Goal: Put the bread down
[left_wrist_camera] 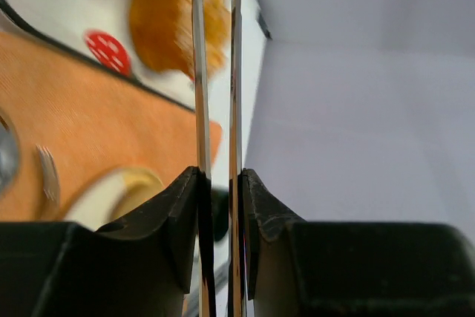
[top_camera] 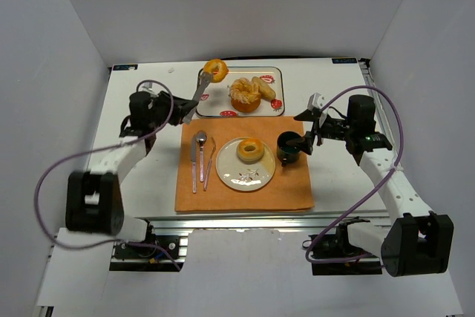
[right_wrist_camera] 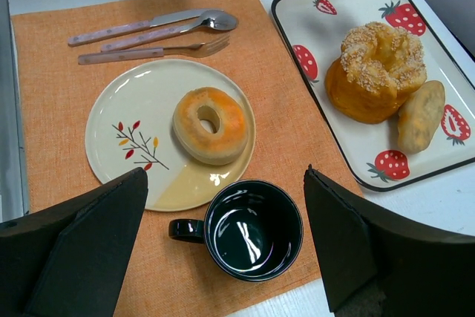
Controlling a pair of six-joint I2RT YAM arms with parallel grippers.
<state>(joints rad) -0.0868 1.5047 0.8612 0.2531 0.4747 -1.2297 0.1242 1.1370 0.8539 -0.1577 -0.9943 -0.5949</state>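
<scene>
The left tool (left_wrist_camera: 223, 213) is clamped on a pair of tongs (left_wrist_camera: 198, 72); the tongs pinch an orange bread ring (top_camera: 215, 70) in the air, upper middle of the overhead view, over the tray's (top_camera: 213, 103) left corner; the right tool (top_camera: 308, 139) gapes empty above the mug (right_wrist_camera: 252, 231); one ring (top_camera: 250, 150) already lies on the plate (top_camera: 234, 177), so I'd judge the lifted one not yet placed; no readable writing, only painted strawberries.

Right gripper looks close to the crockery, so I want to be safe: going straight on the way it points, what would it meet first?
Probably nothing close by: the right gripper points almost level and would pass over the mug; the plate lies beyond. Depth is uncertain.
</scene>
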